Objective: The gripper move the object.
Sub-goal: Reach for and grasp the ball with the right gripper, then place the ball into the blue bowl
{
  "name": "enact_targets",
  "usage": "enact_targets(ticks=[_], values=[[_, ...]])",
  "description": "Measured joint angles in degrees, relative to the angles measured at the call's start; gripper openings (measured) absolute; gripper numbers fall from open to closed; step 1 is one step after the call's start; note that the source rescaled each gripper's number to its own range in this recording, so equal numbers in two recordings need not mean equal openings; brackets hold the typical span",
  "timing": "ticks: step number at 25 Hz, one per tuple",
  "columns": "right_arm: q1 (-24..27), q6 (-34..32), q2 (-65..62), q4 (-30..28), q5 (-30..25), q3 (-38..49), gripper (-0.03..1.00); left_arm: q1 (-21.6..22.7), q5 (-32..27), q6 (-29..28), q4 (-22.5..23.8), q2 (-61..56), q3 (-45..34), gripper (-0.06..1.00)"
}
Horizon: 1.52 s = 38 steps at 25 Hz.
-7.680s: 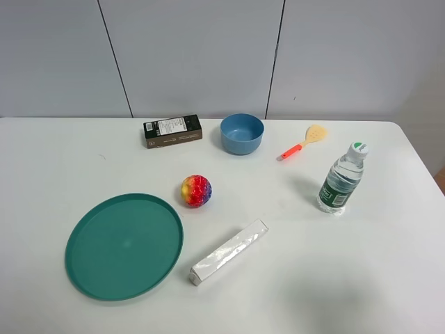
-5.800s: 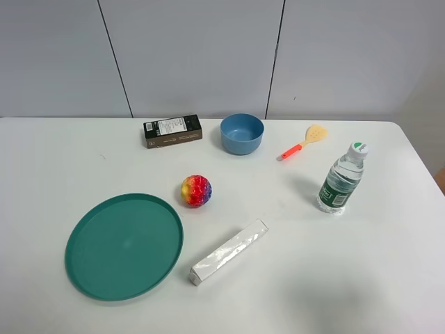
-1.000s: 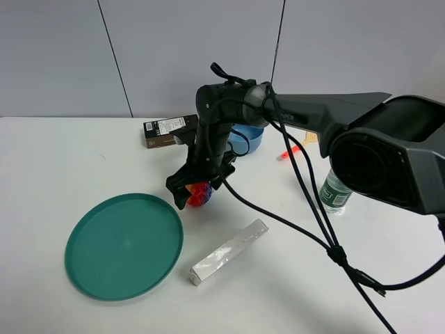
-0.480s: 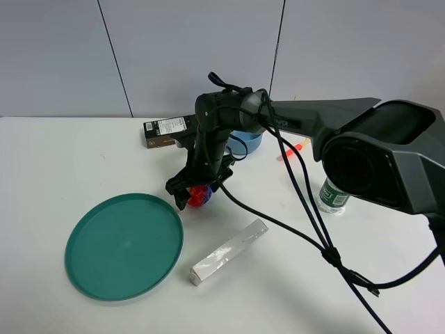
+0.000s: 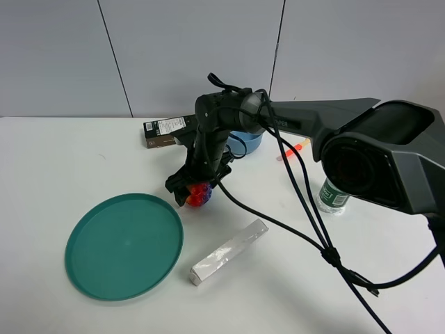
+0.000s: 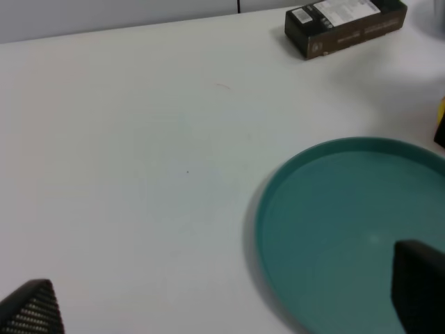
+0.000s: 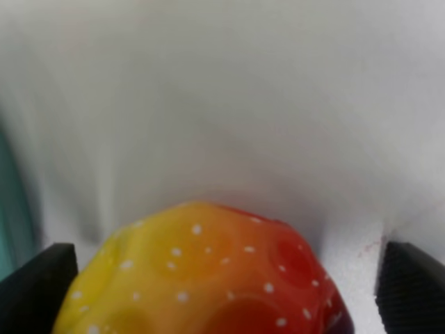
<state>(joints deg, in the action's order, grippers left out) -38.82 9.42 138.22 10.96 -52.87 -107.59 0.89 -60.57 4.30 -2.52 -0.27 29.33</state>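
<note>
The rainbow ball [image 5: 200, 195] lies on the white table just past the green plate's far right rim. My right gripper [image 5: 197, 189] reaches in from the right and hangs over the ball, one dark finger on each side of it. In the right wrist view the ball [image 7: 201, 271] fills the space between the two fingertips [image 7: 38, 285], with a thin strip of table showing beside one finger. The jaws are closing on the ball. My left gripper [image 6: 222, 299] is open and empty, well above the table; the exterior view does not show it.
A green plate [image 5: 124, 245] lies front left, also in the left wrist view [image 6: 348, 229]. A silver box [image 5: 229, 252] lies right of it. A black box [image 5: 167, 129], blue bowl [image 5: 252, 141], spatula [image 5: 300, 145] and water bottle [image 5: 334, 195] stand behind and to the right.
The right arm has come in over the table since the earliest frames and set its fingers around the ball. In the last half second it has barely moved.
</note>
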Motion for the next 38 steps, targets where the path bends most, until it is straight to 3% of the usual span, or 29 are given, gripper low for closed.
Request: enact_targets(ticks=[4,11,38], values=[[-0.2,-0.07,0.0,0.03,0.0,0.0,0.2,0.0,0.0,0.0,0.0,0.0,0.0,1.0],[-0.32,-0.2,0.0,0.32,0.0,0.0,0.0,0.0,0.0,0.0,0.0,0.0,0.0,1.0],[-0.3,-3.52,-6.14,-0.99,-3.4,-0.05,0.0,0.0,0.0,0.0,0.05,0.0,0.0,1.0]])
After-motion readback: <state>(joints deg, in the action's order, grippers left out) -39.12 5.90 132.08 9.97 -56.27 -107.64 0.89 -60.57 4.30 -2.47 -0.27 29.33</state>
